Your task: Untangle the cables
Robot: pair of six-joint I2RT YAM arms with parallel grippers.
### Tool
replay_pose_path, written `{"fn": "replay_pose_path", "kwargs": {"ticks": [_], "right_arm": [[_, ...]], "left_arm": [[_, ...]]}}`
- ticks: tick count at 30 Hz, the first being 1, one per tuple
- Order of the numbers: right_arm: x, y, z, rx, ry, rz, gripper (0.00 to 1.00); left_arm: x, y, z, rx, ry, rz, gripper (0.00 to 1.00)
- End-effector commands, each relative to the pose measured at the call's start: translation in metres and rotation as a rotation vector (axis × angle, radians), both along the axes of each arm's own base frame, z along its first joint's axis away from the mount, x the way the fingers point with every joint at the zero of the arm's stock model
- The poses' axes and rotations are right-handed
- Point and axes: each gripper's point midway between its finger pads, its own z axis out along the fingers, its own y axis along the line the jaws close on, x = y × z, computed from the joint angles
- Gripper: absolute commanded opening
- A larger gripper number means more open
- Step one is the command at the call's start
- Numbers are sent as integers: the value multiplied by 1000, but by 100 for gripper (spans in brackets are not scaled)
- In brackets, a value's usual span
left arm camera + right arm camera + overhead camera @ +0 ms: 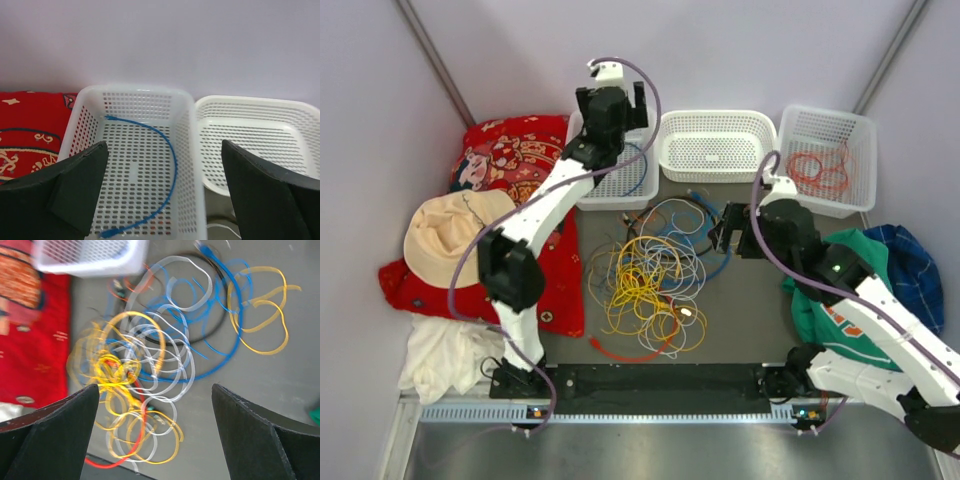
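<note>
The left gripper (pixel 163 145) holds its dark jaws wide apart with nothing between them, above the left white basket (pixel 135 91), where one blue cable (pixel 172 165) lies curved on the floor. The right gripper (pixel 155 387) is equally spread and empty, hovering over the tangled cables (pixel 645 280), yellow, white, blue, black and red, heaped on the grey table (pixel 750 320).

The right gripper (pixel 155 390) stands wide-jawed over the tangled cables (pixel 150 357), which, blurred at left, perhaps touch the red cloth (pixel 30 355).
</note>
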Motion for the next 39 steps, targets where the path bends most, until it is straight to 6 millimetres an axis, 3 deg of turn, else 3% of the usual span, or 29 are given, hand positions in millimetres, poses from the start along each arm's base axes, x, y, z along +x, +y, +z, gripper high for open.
{"fn": "replay_pose_path", "kwargs": {"ticks": [1, 2, 4, 5, 6, 9, 14, 17, 19, 21, 25, 29, 34, 39], "right_arm": [[16, -1, -56, -71, 91, -55, 92], [24, 4, -70, -63, 116, -59, 92], [29, 7, -101, -58, 189, -57, 91], [35, 12, -105, -46, 185, -54, 91], [39, 12, -123, -78, 217, -65, 91], [55, 7, -151, -133, 251, -117, 90], [88, -4, -158, -175, 229, -194, 86], [104, -7, -167, -170, 252, -225, 82], [119, -15, -169, -170, 261, -263, 80], [129, -26, -184, -212, 287, -291, 75], [148, -27, -196, -232, 299, -290, 62], [152, -28, -216, -269, 351, -288, 51], [146, -31, -239, -303, 404, -291, 49], [139, -43, -242, -346, 412, -331, 31]], "left_arm": [[-80, -30, 80, -178, -142, -154, 99], [-107, -42, 65, -188, -101, -221, 99], [-137, -54, 43, -224, -30, -262, 99], [-163, -60, 26, -218, 15, -298, 99], [-179, -61, 10, -201, 66, -303, 99], [-230, -64, -23, -248, 163, -343, 99], [-296, -47, -68, -342, 287, -381, 99], [-319, -30, -87, -368, 330, -367, 99], [-329, -22, -96, -383, 356, -359, 99], [-340, -8, -107, -378, 384, -347, 99], [-354, 10, -121, -395, 409, -320, 99], [-362, 24, -125, -400, 405, -305, 99], [-364, 34, -127, -376, 401, -281, 99], [-364, 35, -129, -372, 405, -280, 99]]}}
